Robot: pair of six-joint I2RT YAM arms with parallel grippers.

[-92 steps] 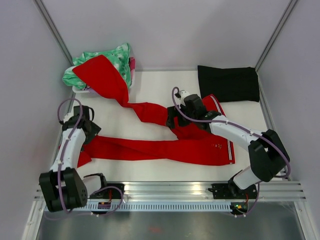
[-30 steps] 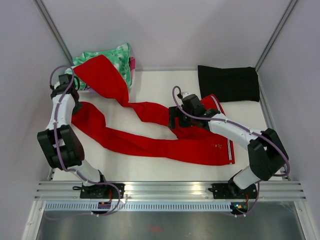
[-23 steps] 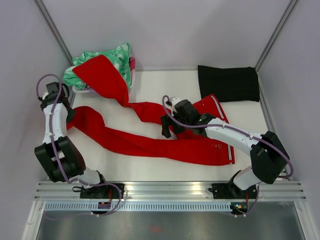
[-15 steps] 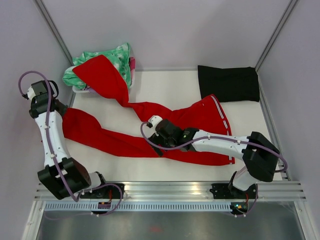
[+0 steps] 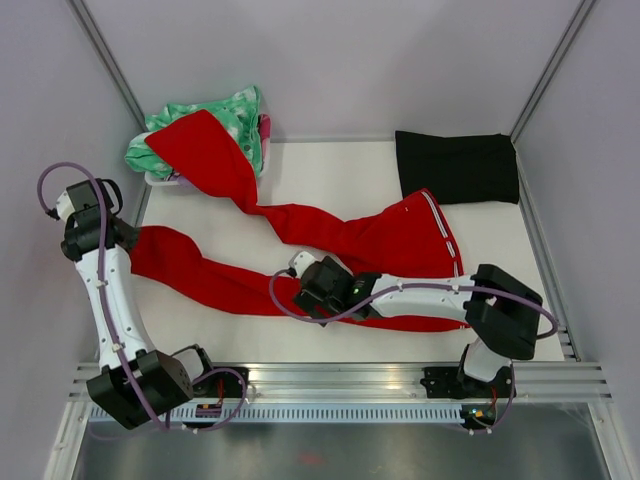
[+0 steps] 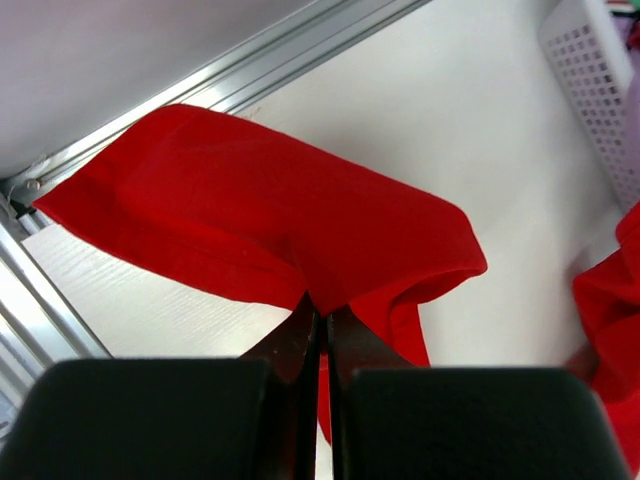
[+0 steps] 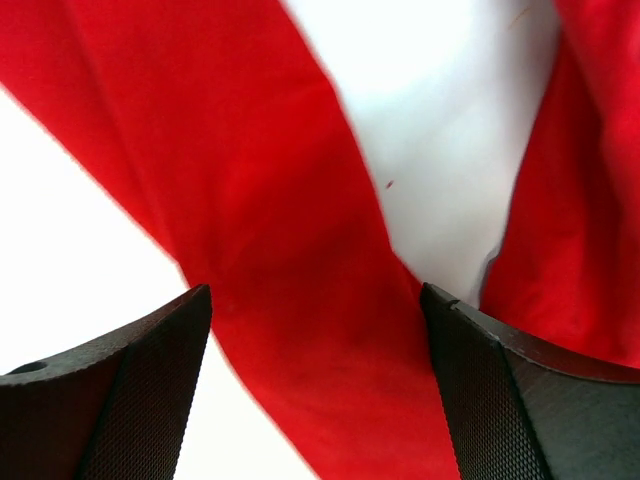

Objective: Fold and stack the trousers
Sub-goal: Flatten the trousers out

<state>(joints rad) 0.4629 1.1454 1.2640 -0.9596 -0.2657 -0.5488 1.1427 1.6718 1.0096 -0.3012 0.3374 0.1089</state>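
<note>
Since a second ago, the right arm has swung from the crotch toward 6 o'clock. The right jaws now stand wide open astride one leg of the bright red fabric trousers (image 5: 390, 240), gripping nothing. The left jaws are pinched shut on that leg's cuff at the 9 o'clock edge of the white worktop (image 5: 330, 175). The waistband lies toward 3 o'clock. The other leg runs to 11 o'clock over a green-and-white mottled garment (image 5: 235, 110).

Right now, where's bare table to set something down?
Bare table: far middle, between the green-and-white garment and the black cloth; a wedge between the legs of the trousers. Crowded: near centre, right gripper open over the near leg; left edge, left gripper pinching the cuff.
</note>
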